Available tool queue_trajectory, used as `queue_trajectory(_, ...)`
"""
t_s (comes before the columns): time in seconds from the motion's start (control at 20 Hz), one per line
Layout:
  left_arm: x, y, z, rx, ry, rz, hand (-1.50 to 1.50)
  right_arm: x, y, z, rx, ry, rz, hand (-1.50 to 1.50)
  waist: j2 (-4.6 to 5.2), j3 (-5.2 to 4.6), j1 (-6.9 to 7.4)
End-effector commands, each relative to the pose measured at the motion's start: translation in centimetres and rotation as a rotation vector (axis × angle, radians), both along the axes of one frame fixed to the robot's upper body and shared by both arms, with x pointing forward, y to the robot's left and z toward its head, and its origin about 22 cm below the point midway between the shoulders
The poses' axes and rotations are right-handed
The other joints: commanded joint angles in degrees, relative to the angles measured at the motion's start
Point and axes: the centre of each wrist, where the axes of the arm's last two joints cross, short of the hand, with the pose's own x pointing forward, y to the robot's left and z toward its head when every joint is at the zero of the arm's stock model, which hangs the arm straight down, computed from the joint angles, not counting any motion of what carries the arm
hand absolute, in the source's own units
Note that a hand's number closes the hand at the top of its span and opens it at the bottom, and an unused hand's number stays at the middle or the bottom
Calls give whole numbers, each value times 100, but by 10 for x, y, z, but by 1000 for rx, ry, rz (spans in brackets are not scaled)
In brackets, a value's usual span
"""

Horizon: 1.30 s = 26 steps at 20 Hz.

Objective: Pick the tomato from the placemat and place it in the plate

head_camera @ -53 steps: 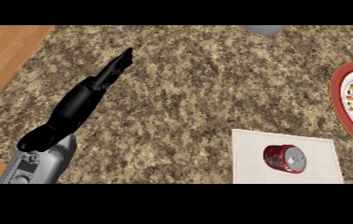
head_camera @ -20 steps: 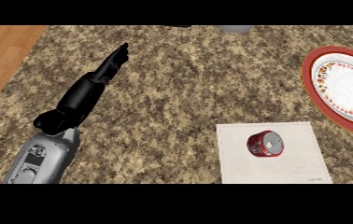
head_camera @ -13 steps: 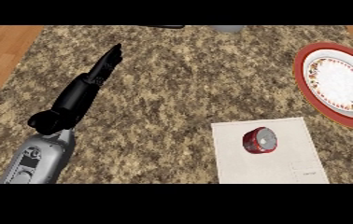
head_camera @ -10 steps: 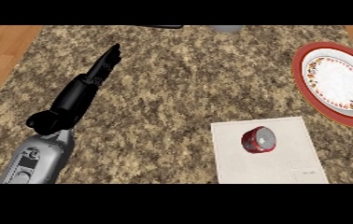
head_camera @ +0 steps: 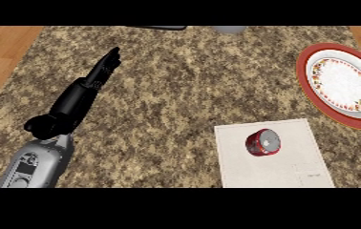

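Tomato (head_camera: 263, 142) on placemat (head_camera: 271, 168), outside plate (head_camera: 317, 87)

Plate (head_camera: 337, 82) cropped at right edge

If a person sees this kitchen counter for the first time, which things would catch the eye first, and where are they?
The eye likely goes first to the red tomato, which sits on the pale placemat at the lower right. Next is the red-rimmed plate at the right edge, beyond the placemat and apart from it. On the left side, the left hand stretches over the speckled counter with straight fingers, holding nothing.
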Motion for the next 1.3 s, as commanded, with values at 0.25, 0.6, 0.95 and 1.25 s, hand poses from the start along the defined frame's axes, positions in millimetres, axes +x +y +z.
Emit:
queue_trajectory(0.25,0,10,1,1,-4,12,0,30,30,37,-107,-593,-39,-150,-76,-3,-66)
queue_trajectory(0.6,-3,12,-6,1,20,51,0,35,49,24,-176,-878,32,-150,-158,-17,-323)
queue_trajectory(0.95,-9,18,-11,9,44,61,0,55,100,19,-124,-889,134,-150,-232,-43,-389)
queue_trajectory(1.25,-12,29,-10,-15,33,85,0,60,123,11,-114,-856,177,-150,-272,-52,-523)
